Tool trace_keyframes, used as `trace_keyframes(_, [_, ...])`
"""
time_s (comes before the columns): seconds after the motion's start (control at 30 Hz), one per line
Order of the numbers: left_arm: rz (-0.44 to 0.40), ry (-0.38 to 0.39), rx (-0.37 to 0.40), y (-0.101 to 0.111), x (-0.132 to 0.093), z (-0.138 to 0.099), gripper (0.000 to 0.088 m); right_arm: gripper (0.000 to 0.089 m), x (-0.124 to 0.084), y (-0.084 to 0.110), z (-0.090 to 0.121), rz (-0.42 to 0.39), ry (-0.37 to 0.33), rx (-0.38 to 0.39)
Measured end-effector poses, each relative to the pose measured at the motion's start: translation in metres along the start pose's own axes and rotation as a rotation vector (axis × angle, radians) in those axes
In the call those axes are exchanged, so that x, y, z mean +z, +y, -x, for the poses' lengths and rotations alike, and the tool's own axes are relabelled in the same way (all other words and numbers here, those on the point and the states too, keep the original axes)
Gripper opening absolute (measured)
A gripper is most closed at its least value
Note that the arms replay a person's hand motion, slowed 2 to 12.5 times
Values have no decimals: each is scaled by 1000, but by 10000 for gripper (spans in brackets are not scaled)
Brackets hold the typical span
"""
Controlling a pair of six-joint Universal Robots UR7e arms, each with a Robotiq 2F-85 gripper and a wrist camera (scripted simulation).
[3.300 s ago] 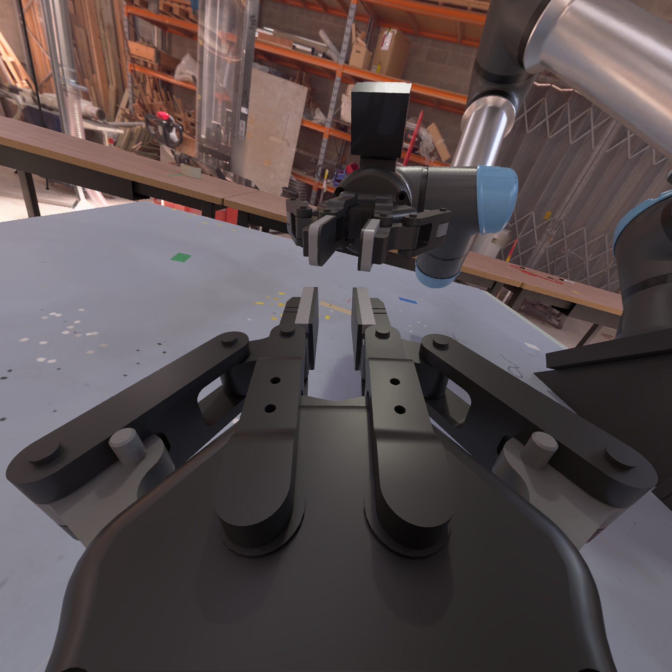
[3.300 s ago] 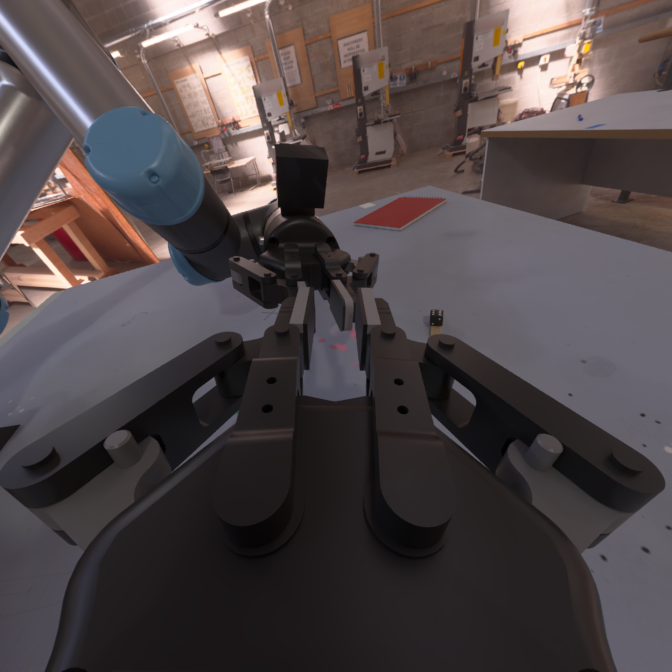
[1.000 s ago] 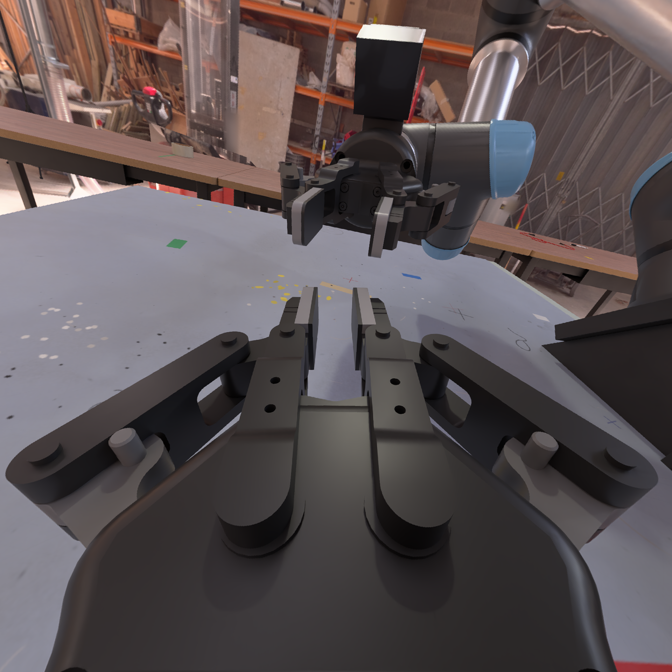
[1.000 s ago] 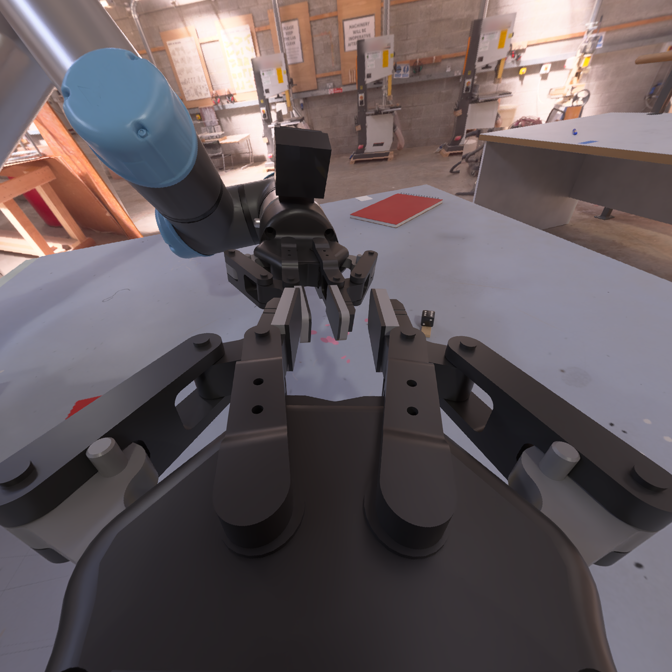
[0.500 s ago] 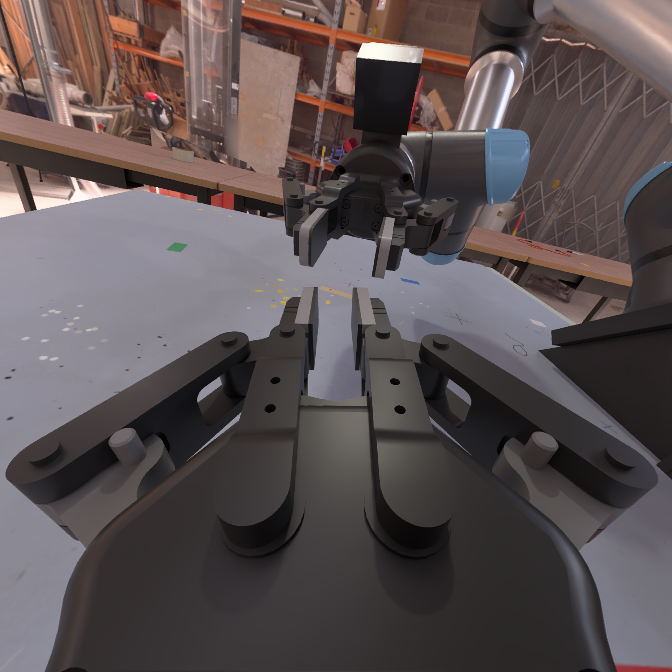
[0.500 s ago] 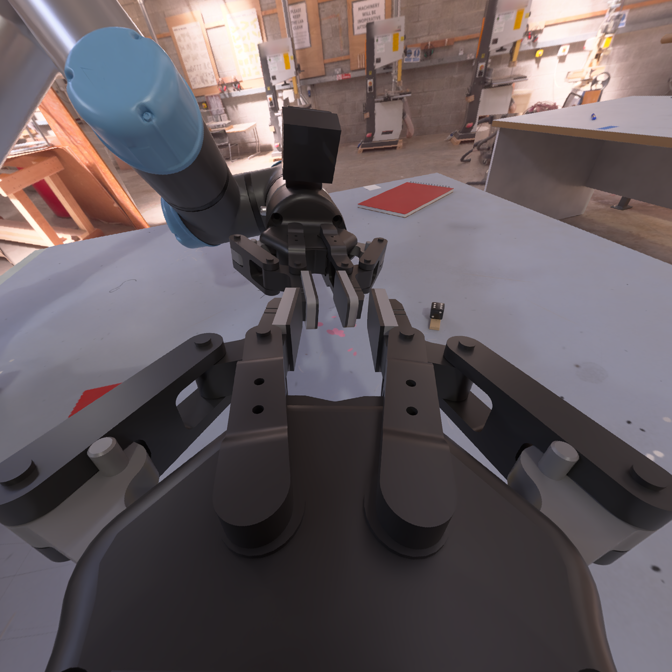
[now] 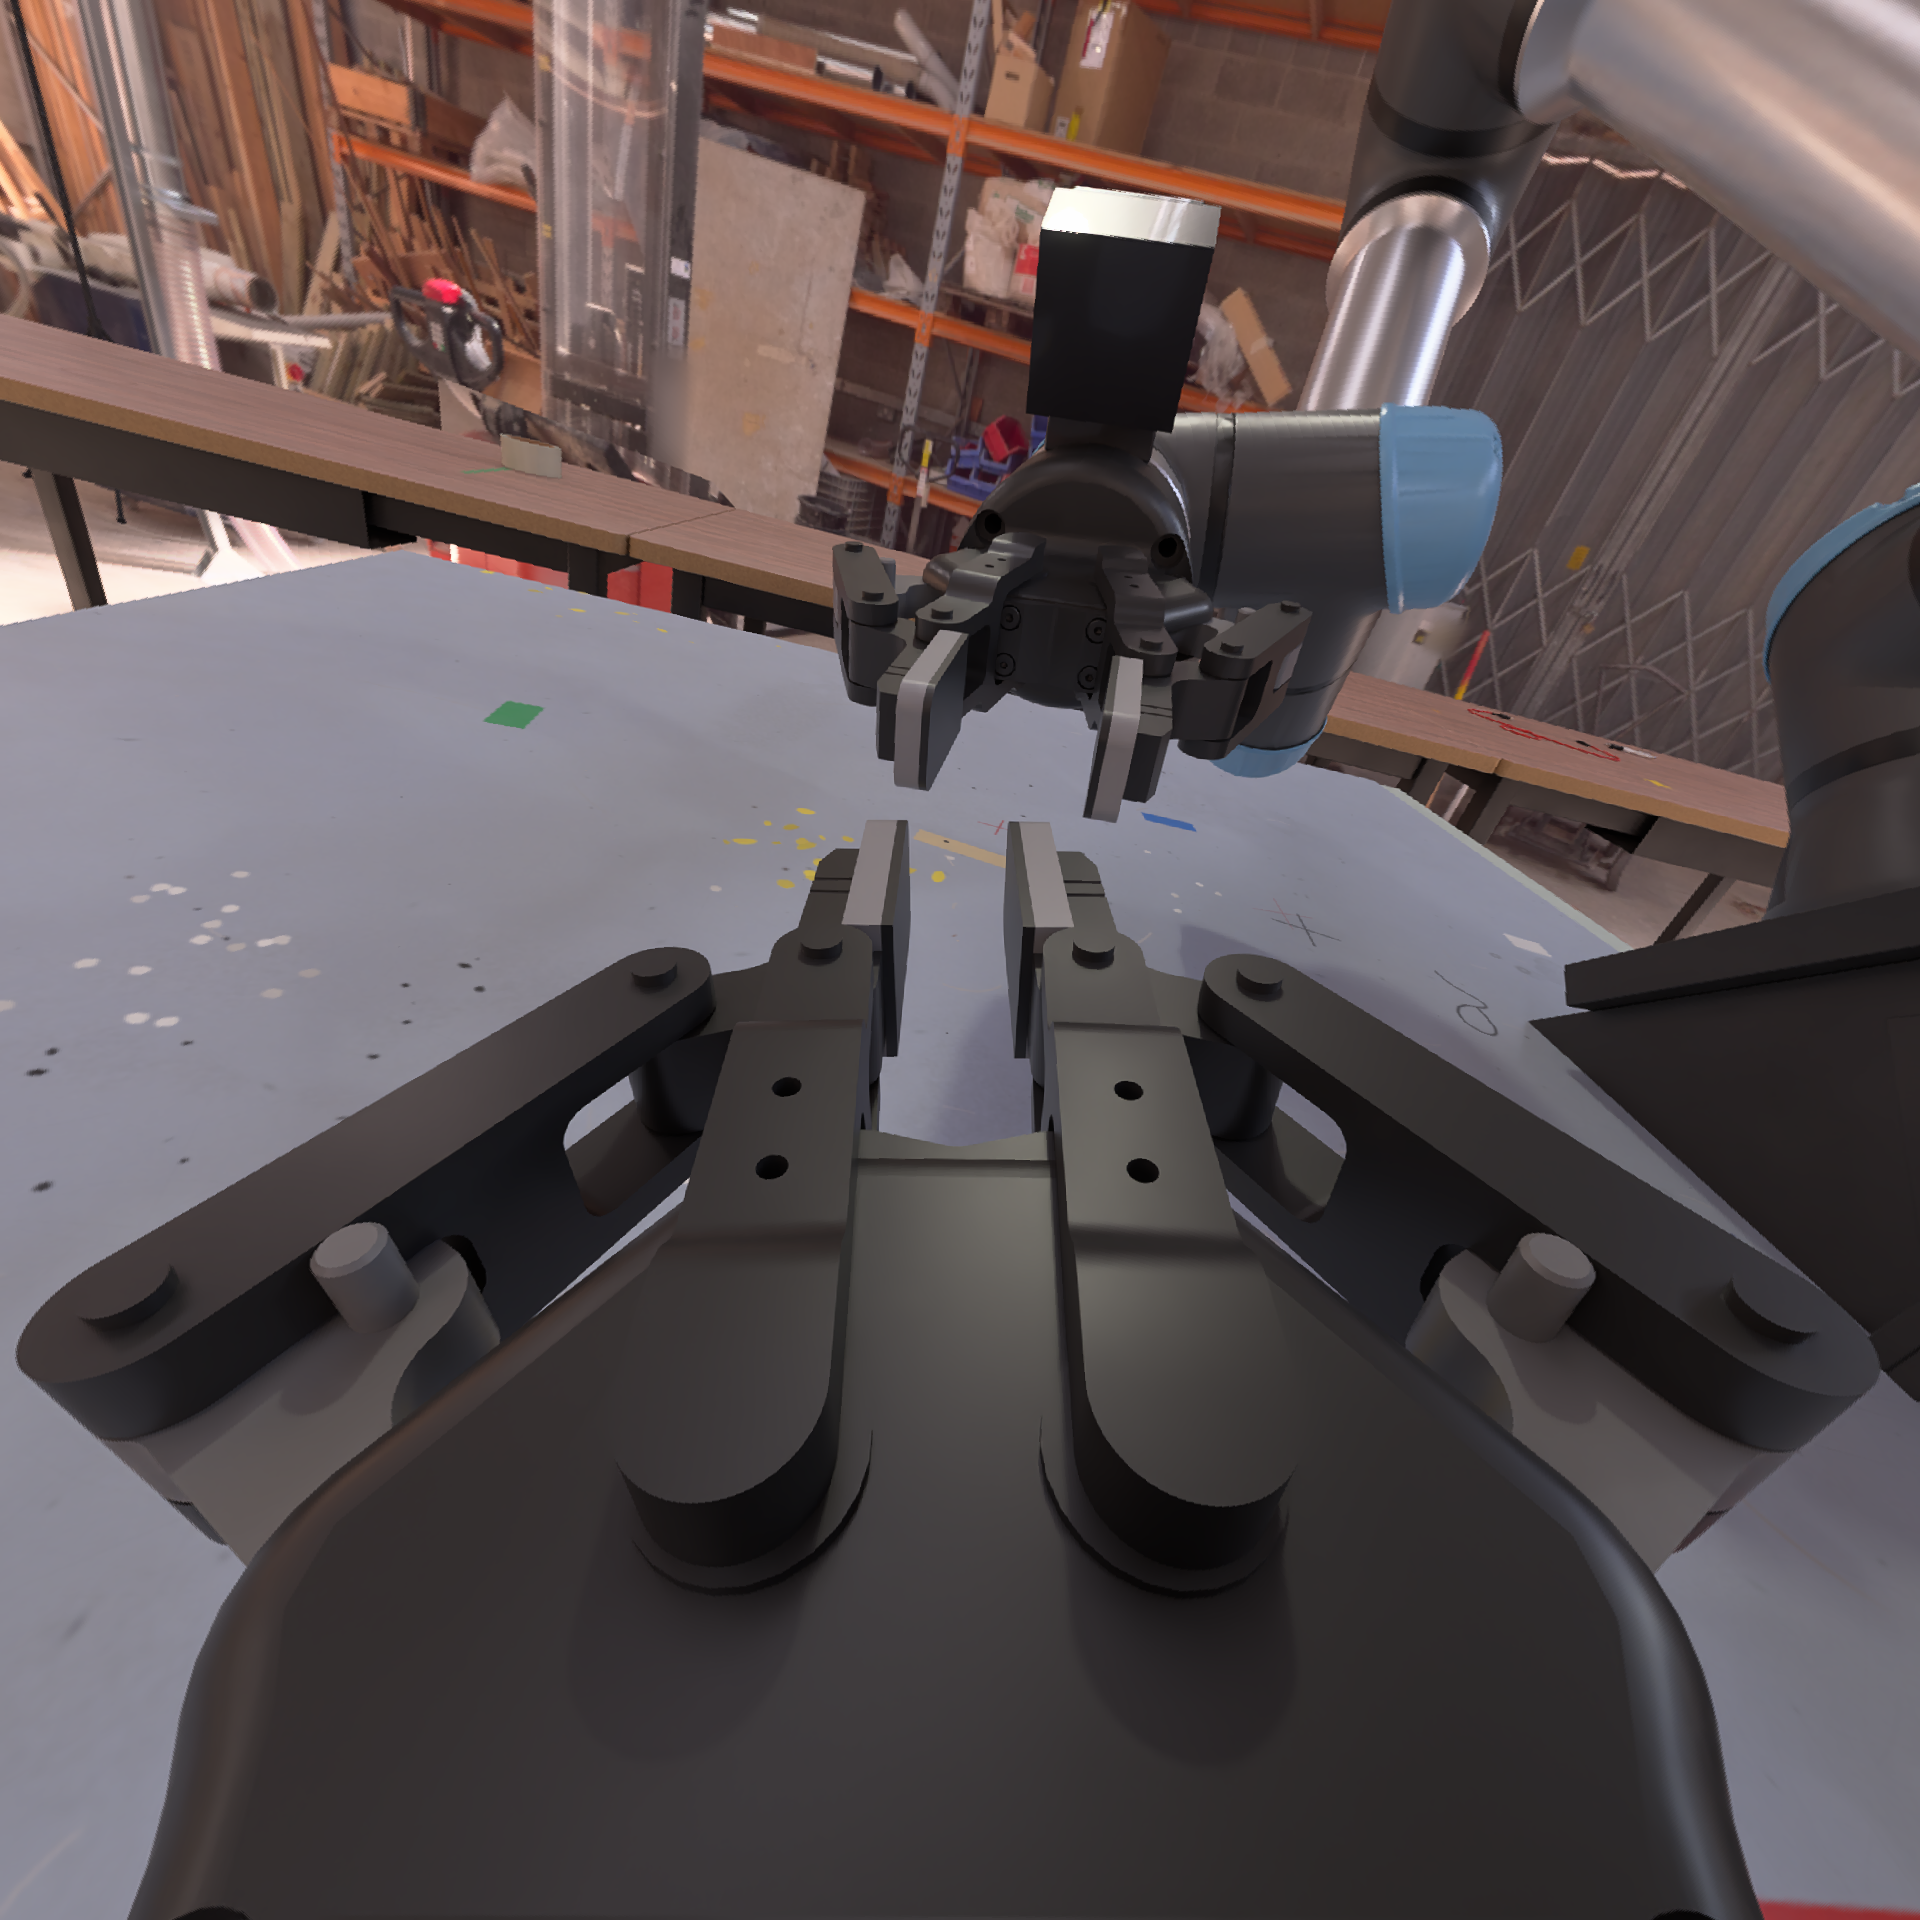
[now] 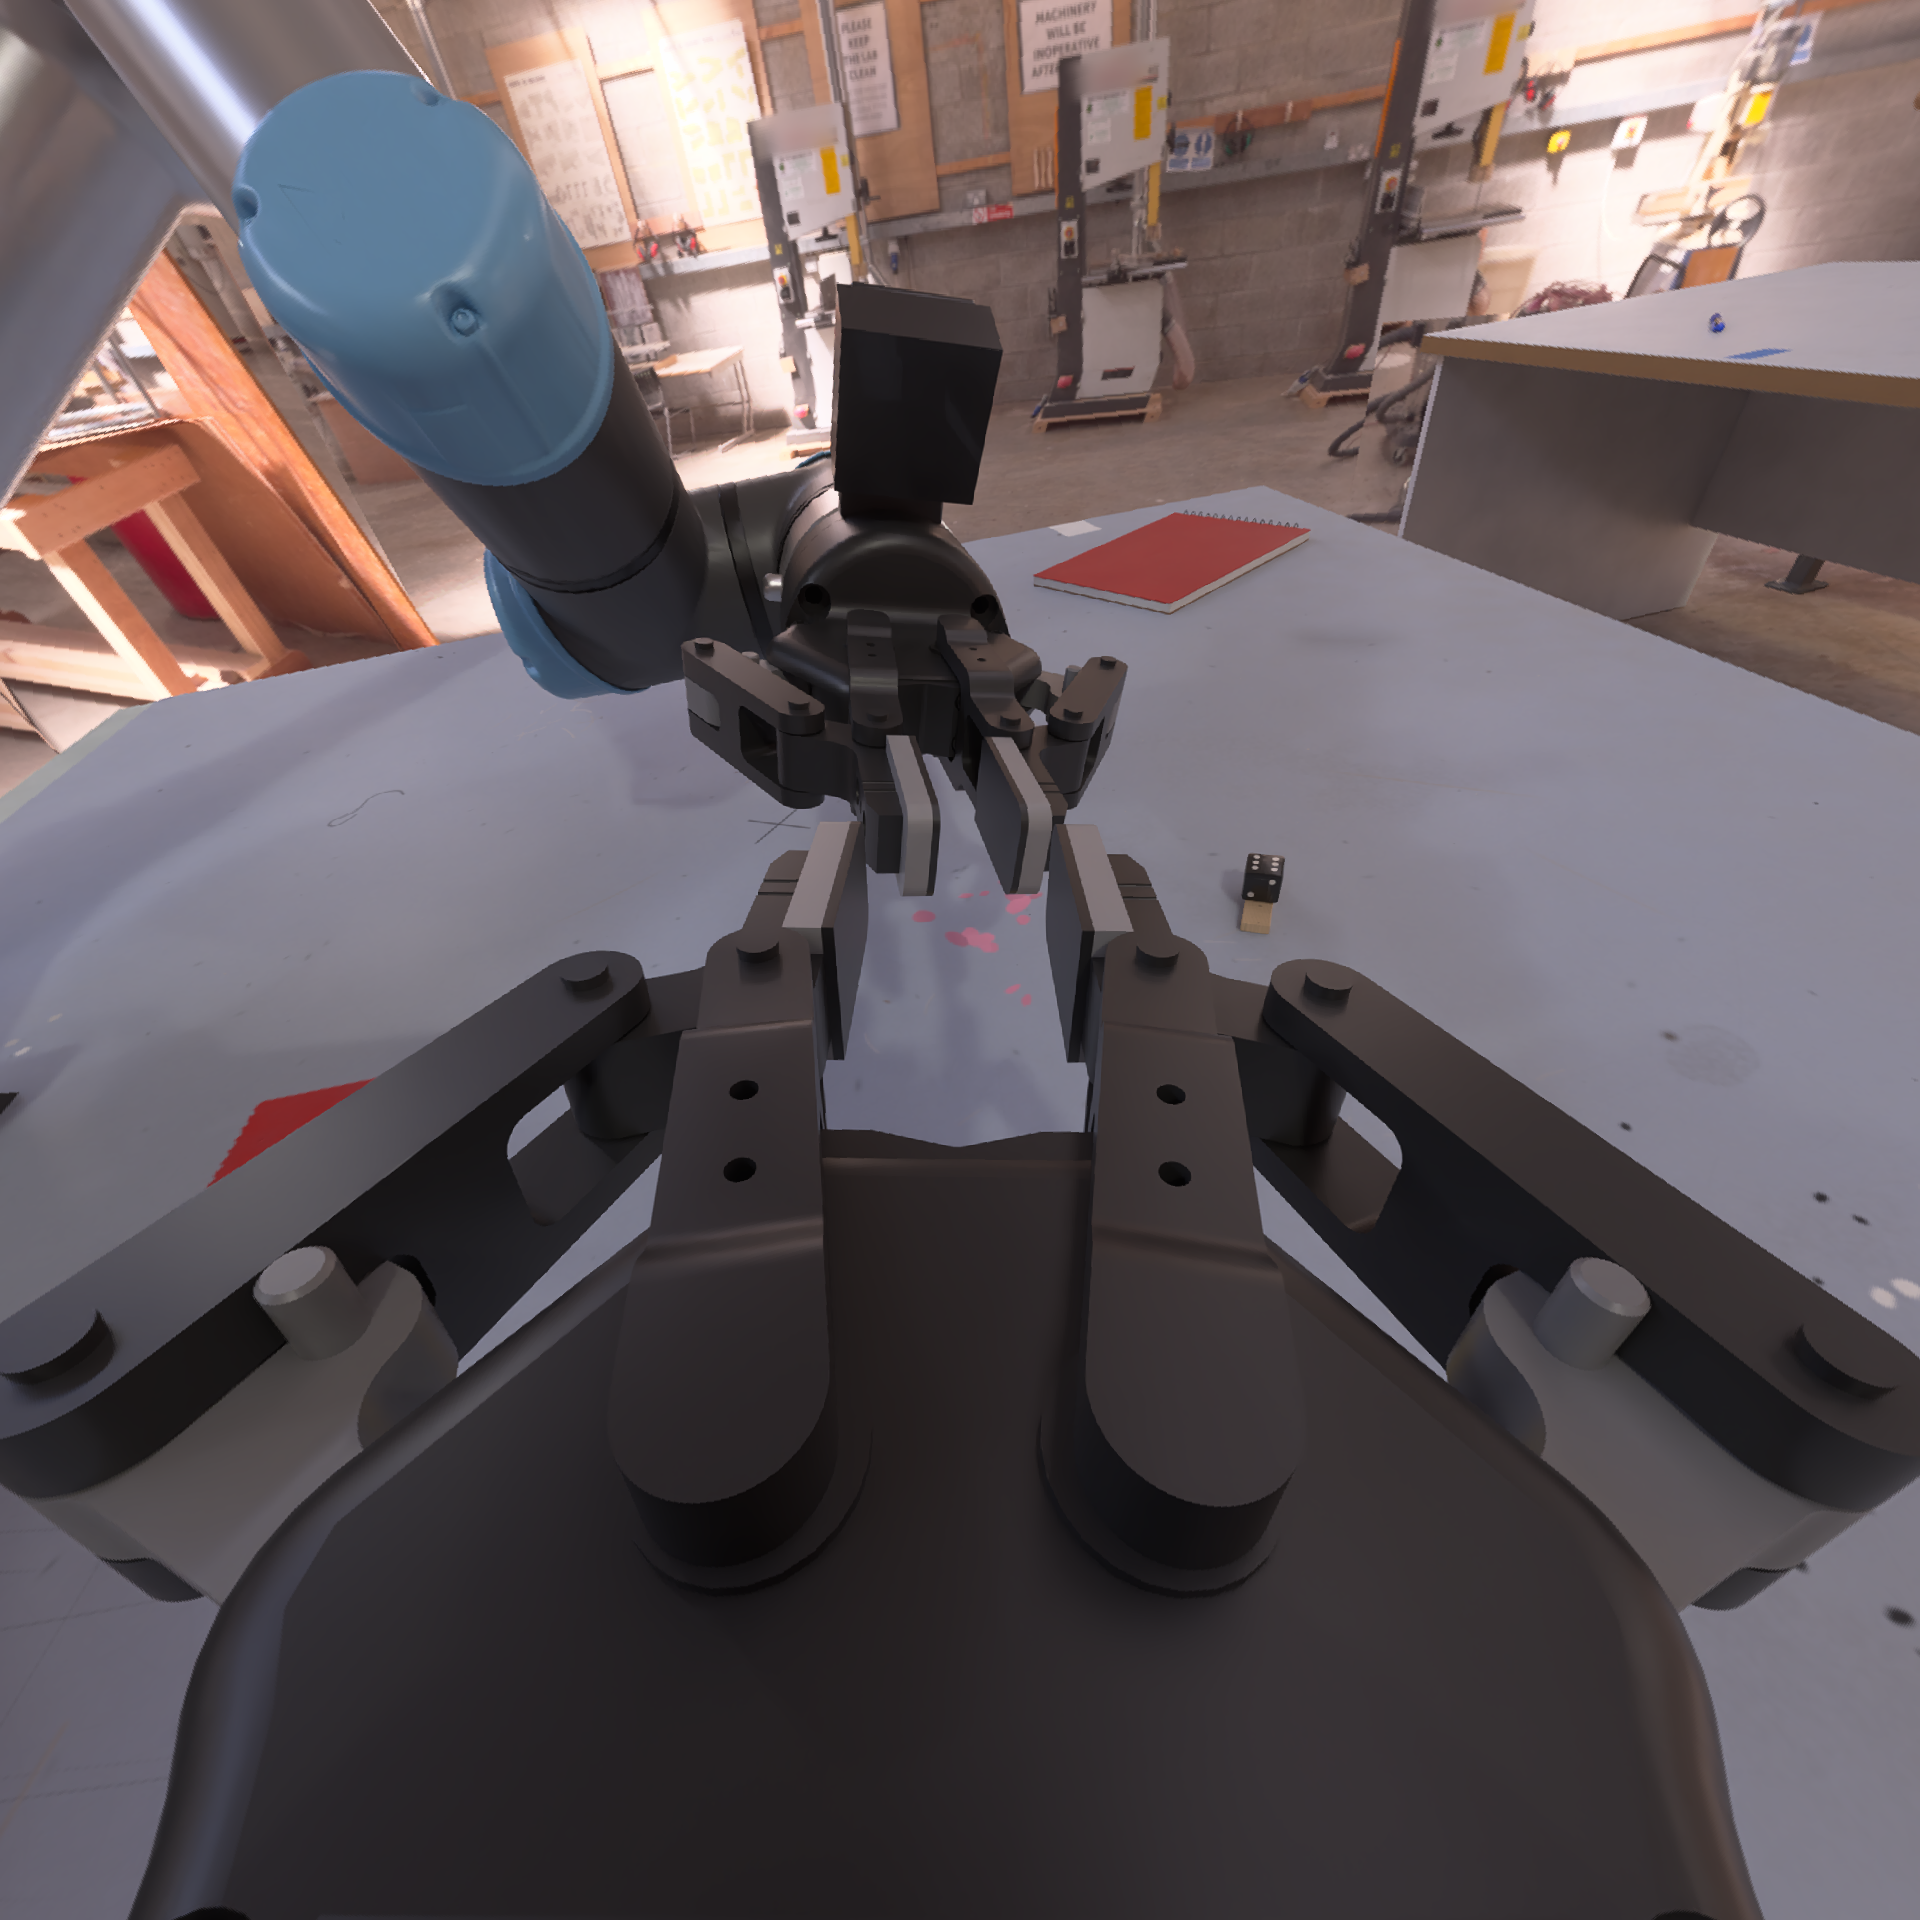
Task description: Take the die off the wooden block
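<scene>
A black die (image 8: 1263, 878) with white pips sits on top of a small wooden block (image 8: 1257, 916) on the grey table (image 8: 1507, 831); it shows only in the right wrist view. My right gripper (image 8: 956, 883) is open and empty, above the table, with the die a little ahead and to the right of its right finger. My left gripper (image 7: 956, 868) is open by a narrow gap and empty. The two grippers face each other, tips close: the left gripper (image 8: 966, 842) shows in the right wrist view and the right gripper (image 7: 1018, 764) in the left wrist view.
A red notebook (image 8: 1174, 561) lies at the far side of the table, and a red flat thing (image 8: 291, 1127) lies at the near left. A dark box-like base (image 7: 1766, 1039) stands at the right. A green mark (image 7: 513, 714) and paint specks dot the table.
My right gripper has opened wider than 3.3 s ago. It rose a little, then came back down towards the left gripper. The left gripper's gap is unchanged. The die still sits on the block.
</scene>
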State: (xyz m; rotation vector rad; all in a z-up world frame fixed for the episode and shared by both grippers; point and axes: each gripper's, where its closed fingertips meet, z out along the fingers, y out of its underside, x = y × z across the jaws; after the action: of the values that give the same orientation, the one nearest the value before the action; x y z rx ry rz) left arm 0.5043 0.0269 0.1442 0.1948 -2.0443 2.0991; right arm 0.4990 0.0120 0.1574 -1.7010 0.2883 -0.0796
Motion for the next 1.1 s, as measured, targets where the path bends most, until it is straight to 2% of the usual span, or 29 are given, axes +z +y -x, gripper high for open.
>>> trace_keyframes(0.53, [21,19,0,3,1,-2,167,351,-5,-8,-5,-27,18,-5])
trace_keyframes(1.1, [66,48,16,11,7,-9,168,356,-2,-12,2,-20,-20,-34])
